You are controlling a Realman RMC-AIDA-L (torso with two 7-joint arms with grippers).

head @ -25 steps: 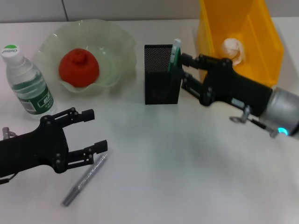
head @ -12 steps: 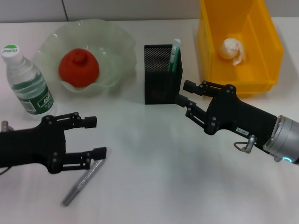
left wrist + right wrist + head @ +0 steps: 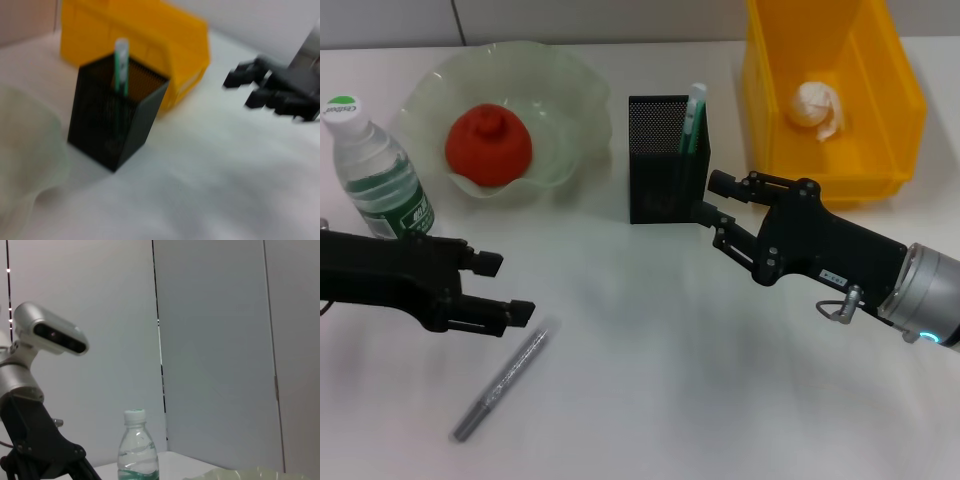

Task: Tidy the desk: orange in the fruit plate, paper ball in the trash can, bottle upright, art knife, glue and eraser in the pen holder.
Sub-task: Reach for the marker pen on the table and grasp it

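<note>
My left gripper [image 3: 505, 288], fingers spread, hovers above the art knife [image 3: 501, 385] at lower left; my right gripper [image 3: 712, 196], open and empty, flanks the pen holder [image 3: 660, 160].

white desk [image 3: 650, 400] with art knife [image 3: 502, 384]

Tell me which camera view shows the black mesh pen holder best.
The head view: the black mesh pen holder stands whole and sharp between the pale green fruit plate and the yellow bin. The left wrist view shows it whole but blurred. The right wrist view does not show it.
</note>
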